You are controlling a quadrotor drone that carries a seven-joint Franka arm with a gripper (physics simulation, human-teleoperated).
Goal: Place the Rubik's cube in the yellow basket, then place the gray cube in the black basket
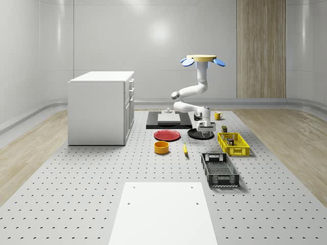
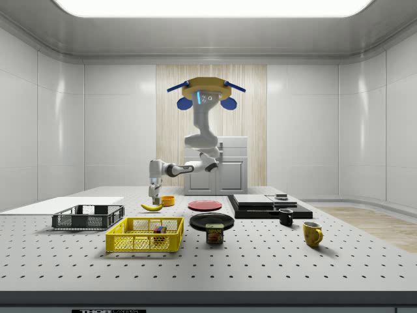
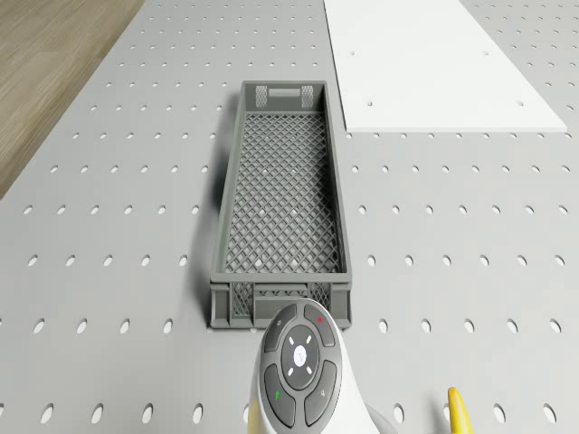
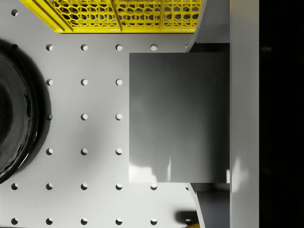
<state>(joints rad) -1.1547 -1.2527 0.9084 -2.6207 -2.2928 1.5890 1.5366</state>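
Drone [image 1: 201, 59] hovers high over the far part of the perforated worktop [image 1: 92, 184], arm folded down in front of it. End effector [image 1: 206, 133] hangs well clear of the surface, between the black plate [image 1: 194, 133] and the yellow basket [image 1: 233, 144].

Wrist view: gray cube [image 4: 178, 117] sits square between the fingers [image 4: 244, 114], faces flush against the pads, so the end effector is clamped on the gray cube. Yellow basket wall [image 4: 118, 16] lies just beyond one cube edge; the plate's rim [image 4: 21, 123] curves near the opposite side, a bare strip of worktop between.

Rubik's cube [image 2: 159, 230] lies inside the yellow basket [image 2: 144, 235] in the side view.

Black basket [image 3: 280, 203] stands open-topped, near the yellow one, bare worktop along both long walls. White panel [image 3: 434, 63] lies just off its far corner. Banana [image 1: 185, 149] rests close by the plate.
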